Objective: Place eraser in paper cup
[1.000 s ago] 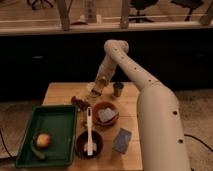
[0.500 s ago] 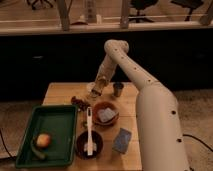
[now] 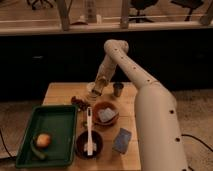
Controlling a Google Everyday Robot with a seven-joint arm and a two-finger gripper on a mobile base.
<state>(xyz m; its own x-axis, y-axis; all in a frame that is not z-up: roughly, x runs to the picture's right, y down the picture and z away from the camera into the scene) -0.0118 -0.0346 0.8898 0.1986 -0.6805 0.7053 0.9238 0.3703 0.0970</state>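
Note:
My gripper (image 3: 97,90) hangs at the end of the white arm over the far middle of the wooden table (image 3: 60,92). A pale round paper cup (image 3: 91,87) shows partly just left of and behind the gripper, touching or nearly touching it in this view. A small dark grey cup (image 3: 118,89) stands just to the right of the gripper. I cannot make out the eraser; it may be hidden at the gripper.
A brown bowl (image 3: 105,113) holds a pale grey thing. A dark bowl (image 3: 89,143) holds a white utensil (image 3: 89,127). A green tray (image 3: 50,125) at the left holds an orange fruit (image 3: 43,140). A blue-grey pad (image 3: 121,140) lies at the front right. Small dark items (image 3: 79,102) lie near the middle.

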